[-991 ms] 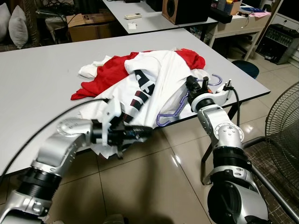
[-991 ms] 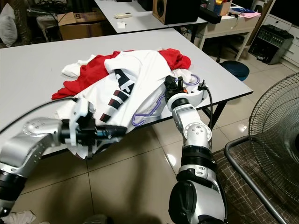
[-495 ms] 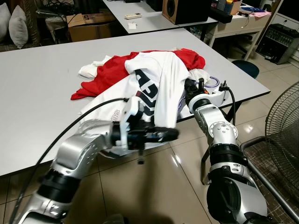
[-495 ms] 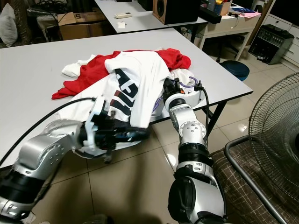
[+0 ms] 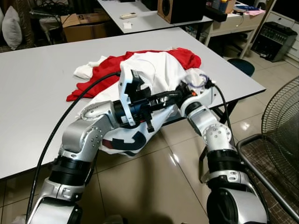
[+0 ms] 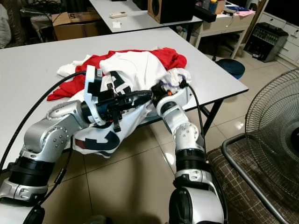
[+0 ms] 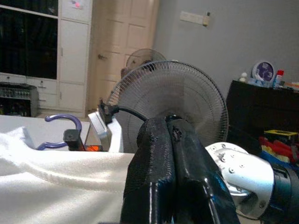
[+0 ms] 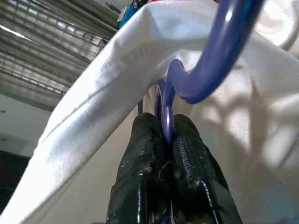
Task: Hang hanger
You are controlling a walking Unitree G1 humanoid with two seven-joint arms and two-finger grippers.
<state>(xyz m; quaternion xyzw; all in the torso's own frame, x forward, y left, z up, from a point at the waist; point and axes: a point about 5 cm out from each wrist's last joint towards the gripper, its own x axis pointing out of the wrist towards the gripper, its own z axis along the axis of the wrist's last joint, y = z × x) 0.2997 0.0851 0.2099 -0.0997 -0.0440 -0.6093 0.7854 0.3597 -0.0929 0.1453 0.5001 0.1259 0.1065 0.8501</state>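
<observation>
Right gripper (image 8: 164, 154) clamped tight on the purple hanger (image 8: 219, 56), fingers (image 8: 140, 158) pinched either side of the thin plastic, hook curving away just beyond the tips. Hanger buried in the white T-shirt (image 5: 159, 74) at the table's (image 5: 42, 79) near edge, only the hook (image 5: 202, 79) peeking out beside the right wrist. Left gripper (image 5: 174, 95) level with it, fingers pressed together with nothing visibly between them, tips almost meeting the right gripper across the cloth. White shirt lying beneath the left gripper and hanging off the table edge. Red garment (image 5: 100, 74) heaped behind both grippers. Floor fan (image 5: 285, 121) off to the right
</observation>
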